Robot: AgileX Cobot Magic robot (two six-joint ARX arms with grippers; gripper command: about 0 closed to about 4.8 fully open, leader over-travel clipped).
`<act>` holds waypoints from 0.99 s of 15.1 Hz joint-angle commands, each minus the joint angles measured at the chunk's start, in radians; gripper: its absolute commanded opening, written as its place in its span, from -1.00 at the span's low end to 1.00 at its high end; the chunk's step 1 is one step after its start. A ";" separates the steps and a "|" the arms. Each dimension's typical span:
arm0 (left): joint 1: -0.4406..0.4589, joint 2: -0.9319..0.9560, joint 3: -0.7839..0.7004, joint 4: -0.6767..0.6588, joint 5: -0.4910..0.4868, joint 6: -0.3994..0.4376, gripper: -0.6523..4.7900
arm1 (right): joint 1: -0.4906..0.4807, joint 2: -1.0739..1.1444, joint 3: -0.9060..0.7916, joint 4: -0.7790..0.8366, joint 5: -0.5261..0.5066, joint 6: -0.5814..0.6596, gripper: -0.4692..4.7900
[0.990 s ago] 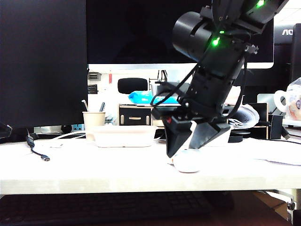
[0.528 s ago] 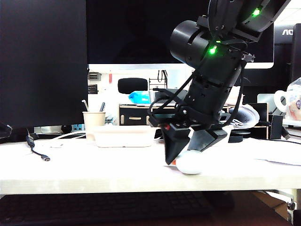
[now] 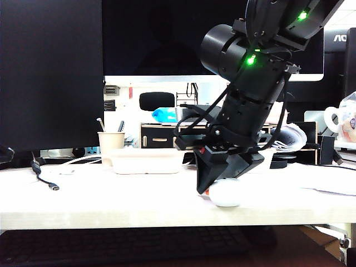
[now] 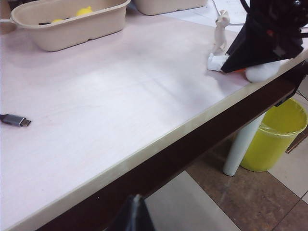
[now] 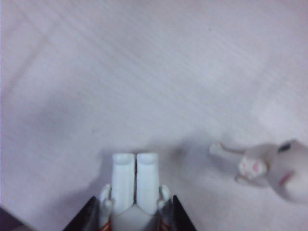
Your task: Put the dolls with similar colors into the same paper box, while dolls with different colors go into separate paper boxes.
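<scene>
White doll [image 3: 225,194] | right fingers [image 3: 207,172] clamped on it, on table [image 4: 120,96] | left fingers [image 4: 134,214] off table, shut, empty | monitor [image 3: 340,50]: "AO"

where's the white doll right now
The white doll lies near the table's front edge, right of centre in the exterior view, between the right gripper's fingers.

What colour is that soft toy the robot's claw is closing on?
White doll, a little orange underneath, between the right gripper jaws; the right wrist view shows it best.
</scene>
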 commanded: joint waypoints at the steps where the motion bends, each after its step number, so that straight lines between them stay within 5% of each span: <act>1: 0.000 0.000 0.001 0.006 0.000 0.004 -0.78 | 0.001 0.011 0.000 0.003 0.000 0.001 -0.43; 15: 0.000 -0.109 0.001 0.006 0.000 0.004 -0.78 | -0.056 0.011 0.252 0.068 -0.003 0.057 -0.42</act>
